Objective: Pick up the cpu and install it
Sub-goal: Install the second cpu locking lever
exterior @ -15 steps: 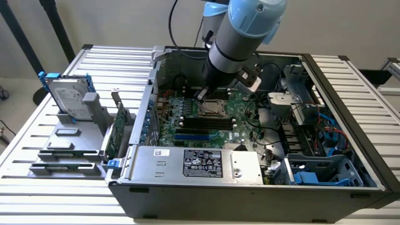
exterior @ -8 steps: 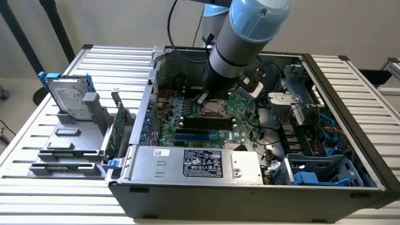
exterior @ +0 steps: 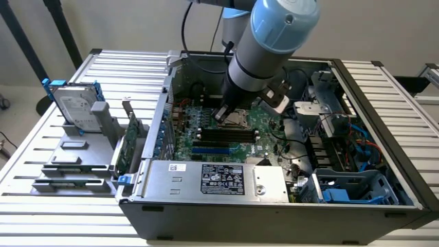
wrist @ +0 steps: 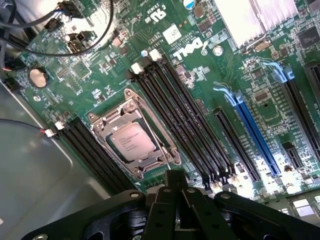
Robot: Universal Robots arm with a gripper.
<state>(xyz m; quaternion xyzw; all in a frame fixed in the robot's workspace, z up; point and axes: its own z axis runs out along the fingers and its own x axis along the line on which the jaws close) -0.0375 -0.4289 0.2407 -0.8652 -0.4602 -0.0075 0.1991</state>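
Power supply box (exterior: 216,180): long grey metal, black label, at the near edge of the open computer case (exterior: 357,154).

Motherboard (exterior: 205,135): green, lying flat on the case floor; black memory slots (wrist: 187,117) run either side of the socket, a blue slot (wrist: 257,135) further along.

Arm (exterior: 264,46): grey and light blue, reaching steeply down into the case from above, wrist tilted toward the board's middle.

Gripper (wrist: 174,176): black fingers clenched together, nothing between them, poised just above the socket's edge.

Cpu (wrist: 131,141): silver-topped square, seated flat within the metal socket frame (wrist: 134,133), apart from the fingertips.

Hard drive (exterior: 74,109): silver with blue rails, standing in a grey holder on the slatted table (exterior: 116,67), at the exterior view's left, outside the case.
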